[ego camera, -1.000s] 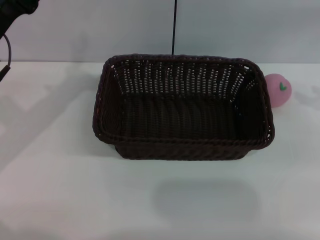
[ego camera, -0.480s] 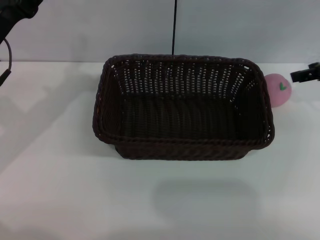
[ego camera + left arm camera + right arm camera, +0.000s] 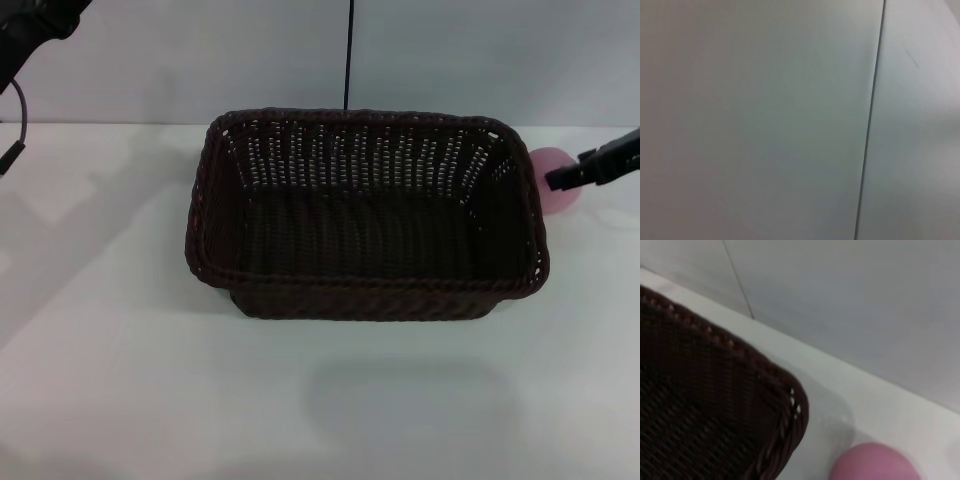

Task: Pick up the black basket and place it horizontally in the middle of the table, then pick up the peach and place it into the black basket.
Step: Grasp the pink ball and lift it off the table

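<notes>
The black basket (image 3: pixel 365 215) stands lengthwise across the middle of the white table (image 3: pixel 120 350), open side up and empty. The pale-pink peach (image 3: pixel 553 194) lies on the table just beyond the basket's right end. My right gripper (image 3: pixel 562 176) reaches in from the right edge and overlaps the peach's top in the head view. The right wrist view shows the basket's corner (image 3: pixel 715 405) and the peach (image 3: pixel 875 464) close below. My left arm (image 3: pixel 35 20) is raised at the top left corner, away from the table.
A grey wall with a dark vertical seam (image 3: pixel 348 55) stands behind the table. The left wrist view shows only this wall (image 3: pixel 765 120). White tabletop stretches in front of and to the left of the basket.
My right gripper has come in from the right edge and moved left and down over the peach. The basket and the peach have not moved.
</notes>
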Tool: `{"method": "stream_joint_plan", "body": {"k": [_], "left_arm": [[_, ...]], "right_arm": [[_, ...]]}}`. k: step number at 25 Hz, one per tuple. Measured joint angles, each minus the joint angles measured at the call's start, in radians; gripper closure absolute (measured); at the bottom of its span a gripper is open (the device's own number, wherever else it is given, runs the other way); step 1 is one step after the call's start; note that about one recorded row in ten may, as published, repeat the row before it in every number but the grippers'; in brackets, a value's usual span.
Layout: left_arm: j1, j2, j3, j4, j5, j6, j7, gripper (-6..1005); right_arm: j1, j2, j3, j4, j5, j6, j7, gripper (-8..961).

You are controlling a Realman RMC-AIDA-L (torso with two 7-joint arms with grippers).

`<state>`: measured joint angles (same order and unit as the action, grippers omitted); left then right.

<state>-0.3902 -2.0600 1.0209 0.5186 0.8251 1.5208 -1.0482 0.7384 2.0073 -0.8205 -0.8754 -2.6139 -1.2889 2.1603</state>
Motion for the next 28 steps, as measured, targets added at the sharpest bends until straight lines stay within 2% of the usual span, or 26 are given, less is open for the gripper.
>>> {"method": "stream_joint_plan", "body": {"k": [2, 8, 13, 19, 24, 28], "left_arm": [[0.000, 0.000, 0.002, 0.000, 0.000, 0.002, 0.000, 168], [-0.002, 0.000, 0.005, 0.000, 0.000, 0.012, -0.002, 169], [-0.002, 0.000, 0.006, 0.000, 0.000, 0.020, -0.004, 169], [0.005, 0.000, 0.001, 0.000, 0.000, 0.025, -0.015, 169], [0.010, 0.000, -0.002, -0.004, 0.000, 0.035, -0.016, 170], [0.010, 0.000, -0.002, -0.011, 0.000, 0.039, -0.016, 170]], "right_arm": [[0.004, -0.001, -0.009, 0.024, 0.000, 0.017, -0.005, 333], [0.004, 0.003, -0.033, 0.045, -0.001, 0.052, -0.010, 427], [0.005, 0.007, -0.036, 0.055, -0.002, 0.073, -0.010, 649], [0.002, 0.018, -0.037, 0.057, 0.001, 0.100, -0.011, 758], [-0.010, 0.021, -0.029, 0.041, 0.010, 0.102, -0.011, 813], [-0.039, 0.038, -0.028, -0.017, 0.013, 0.104, -0.011, 829]]}}
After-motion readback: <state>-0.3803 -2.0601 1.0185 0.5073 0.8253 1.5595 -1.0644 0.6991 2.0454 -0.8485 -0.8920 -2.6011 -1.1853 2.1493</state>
